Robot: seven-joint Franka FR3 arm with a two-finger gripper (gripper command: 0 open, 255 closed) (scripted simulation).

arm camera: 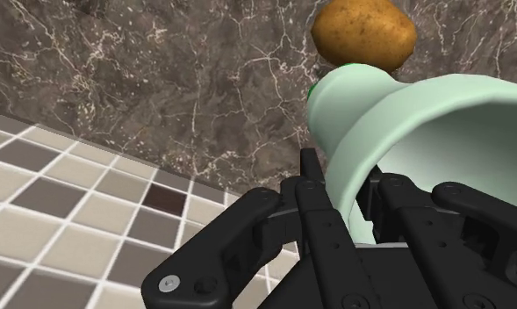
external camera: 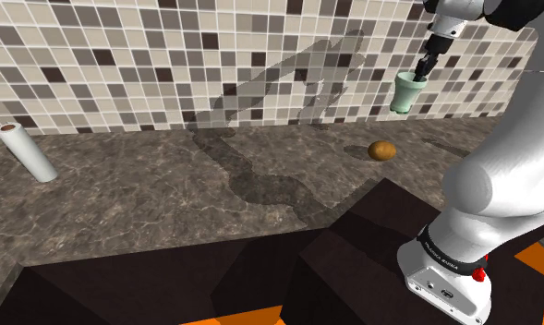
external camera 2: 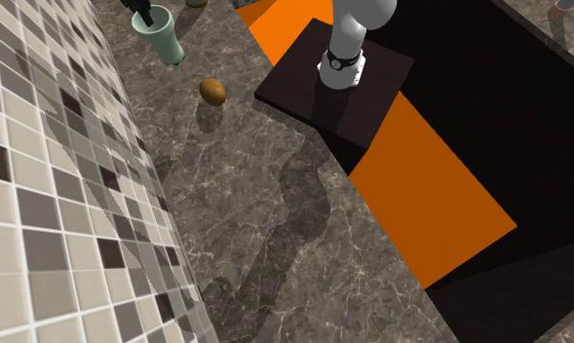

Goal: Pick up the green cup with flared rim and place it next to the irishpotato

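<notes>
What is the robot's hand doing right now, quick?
Gripper: jaws closed on the rim of the pale green cup, holding it up in the air.

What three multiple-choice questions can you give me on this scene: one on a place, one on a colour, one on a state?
1. Where is the potato?
A) on the counter
B) in a bowl
C) on a shelf

2. What colour is the cup?
A) red
B) pale green
C) black

3. What state is the cup in?
A) lying on its side on the counter
B) standing on the counter, untouched
C) clasped by the jaws, off the counter

Answers:
1 A: it rests on the dark marbled counter.
2 B: its wall and flared rim show pale green.
3 C: the wrist view shows the jaws shut on its rim, and the shoulder view shows it in the air.
</notes>
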